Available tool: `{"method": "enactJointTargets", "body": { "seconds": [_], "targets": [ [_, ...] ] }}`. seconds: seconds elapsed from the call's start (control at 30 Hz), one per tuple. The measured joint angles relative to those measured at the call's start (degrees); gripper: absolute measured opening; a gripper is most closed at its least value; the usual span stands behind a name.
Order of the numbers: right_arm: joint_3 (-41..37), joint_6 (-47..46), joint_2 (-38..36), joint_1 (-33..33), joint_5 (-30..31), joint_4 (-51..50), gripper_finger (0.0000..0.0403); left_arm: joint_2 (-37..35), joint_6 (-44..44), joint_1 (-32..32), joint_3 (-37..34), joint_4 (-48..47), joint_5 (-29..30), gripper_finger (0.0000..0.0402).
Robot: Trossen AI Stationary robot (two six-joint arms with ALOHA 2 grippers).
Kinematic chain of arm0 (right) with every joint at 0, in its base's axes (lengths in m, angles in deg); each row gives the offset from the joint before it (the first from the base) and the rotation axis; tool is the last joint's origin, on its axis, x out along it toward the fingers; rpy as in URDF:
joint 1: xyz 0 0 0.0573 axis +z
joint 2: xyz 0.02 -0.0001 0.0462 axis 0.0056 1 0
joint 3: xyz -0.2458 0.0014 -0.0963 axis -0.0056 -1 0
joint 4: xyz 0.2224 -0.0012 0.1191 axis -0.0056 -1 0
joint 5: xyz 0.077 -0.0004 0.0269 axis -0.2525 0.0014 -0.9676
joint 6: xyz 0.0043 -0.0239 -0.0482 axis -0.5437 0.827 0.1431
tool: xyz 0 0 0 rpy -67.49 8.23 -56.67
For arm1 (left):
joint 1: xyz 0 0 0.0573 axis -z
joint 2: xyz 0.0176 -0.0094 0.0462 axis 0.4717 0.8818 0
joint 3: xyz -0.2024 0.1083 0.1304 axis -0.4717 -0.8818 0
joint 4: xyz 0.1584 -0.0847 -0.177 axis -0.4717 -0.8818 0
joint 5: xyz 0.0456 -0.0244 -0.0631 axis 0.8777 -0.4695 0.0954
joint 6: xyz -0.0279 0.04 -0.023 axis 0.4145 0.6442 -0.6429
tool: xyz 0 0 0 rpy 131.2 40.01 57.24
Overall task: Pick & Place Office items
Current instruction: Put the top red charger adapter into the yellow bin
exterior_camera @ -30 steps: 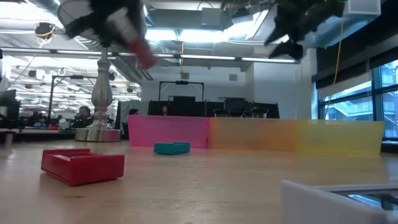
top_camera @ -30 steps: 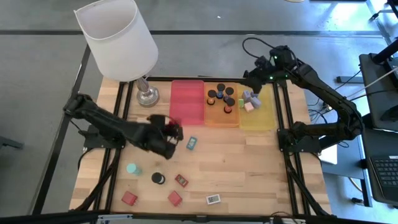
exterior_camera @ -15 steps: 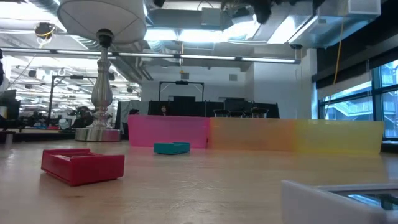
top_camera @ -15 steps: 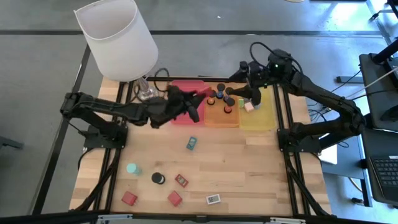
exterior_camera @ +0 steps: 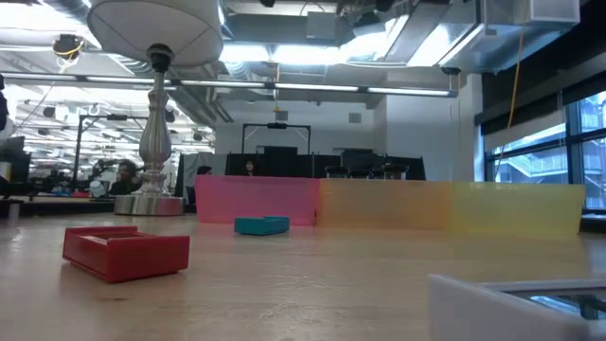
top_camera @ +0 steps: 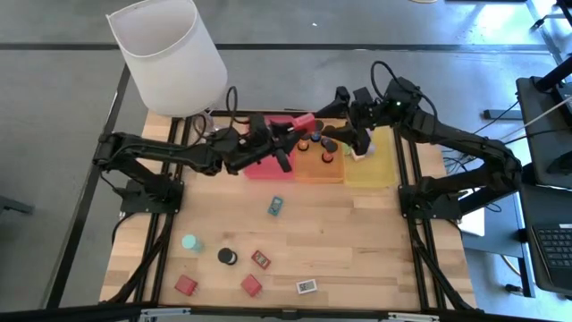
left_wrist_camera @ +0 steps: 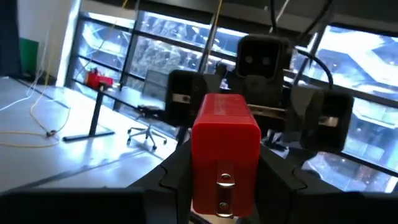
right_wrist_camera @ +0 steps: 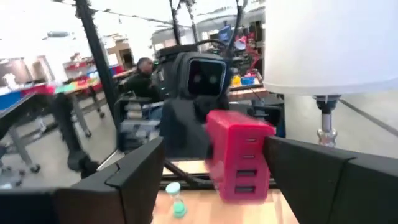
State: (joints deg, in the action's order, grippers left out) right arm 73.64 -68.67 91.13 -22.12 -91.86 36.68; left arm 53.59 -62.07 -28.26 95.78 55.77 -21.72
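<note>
In the high view, a red block (top_camera: 305, 121) is pinched at the left gripper (top_camera: 299, 125) fingertips above the trays (top_camera: 268, 148), facing the spread right gripper (top_camera: 338, 97). In the left wrist view, the block (left_wrist_camera: 224, 152) is clamped between the fingers (left_wrist_camera: 177, 171); no writing can be read. In the right wrist view, it (right_wrist_camera: 239, 154) is seen between that gripper's parted fingers (right_wrist_camera: 134, 180), untouched.

A red block (top_camera: 305, 120) shows at the upper middle of the frame, above the red tray (top_camera: 268, 143); beside it sit an orange tray (top_camera: 308, 170) and a yellow tray (top_camera: 375, 165). The table (top_camera: 375, 250) is pale wood. The lamp shade (top_camera: 170, 54) at upper left is white. Lower down lie a teal block (top_camera: 275, 206), red blocks (top_camera: 251, 285) and a white block (top_camera: 307, 286).
</note>
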Motion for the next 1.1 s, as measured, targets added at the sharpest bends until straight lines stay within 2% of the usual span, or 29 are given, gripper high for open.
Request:
{"method": "enactJointTargets", "body": {
  "seconds": [0.23, 0.43, 0.47, 0.6, 0.7, 0.93, 1.1],
  "targets": [
    [0.02, -5.03, 2.48, 1.09, 3.42, 2.49, 0.0275, 1.77, 2.97, -0.04, -0.04, 1.92, 3.58, 0.0116],
    [0.04, -4.79, 2.50, 1.18, 5.66, 3.47, 0.0275, 1.75, 2.86, 0.07, -0.04, 2.38, 1.16, 0.0116],
    [0.08, -4.71, 2.67, 1.21, 5.81, 3.64, 0.0275, 1.85, 2.97, 0.21, 0.07, 2.41, -1.44, 0.0116],
    [-0.11, -4.69, 2.95, 1.44, 5.37, 3.48, 0.0275, 2.10, 3.08, 0.80, -0.07, 2.27, -3.95, 0.0116],
    [-0.09, -4.69, 2.87, 1.23, 5.36, 3.58, 0.0275, 1.99, 4.41, 1.06, 0.00, 3.04, -1.34, 0.0116],
    [-0.09, -5.26, 2.87, 1.61, 4.21, 3.51, 0.0274, 1.97, 6.02, -0.13, 0.00, 5.02, -1.37, 0.0116],
    [-0.09, -7.33, 2.83, 1.66, 3.48, 3.66, 0.0246, 1.94, 5.70, -0.79, 0.00, 5.18, -2.66, 0.0116]
  ]
}}
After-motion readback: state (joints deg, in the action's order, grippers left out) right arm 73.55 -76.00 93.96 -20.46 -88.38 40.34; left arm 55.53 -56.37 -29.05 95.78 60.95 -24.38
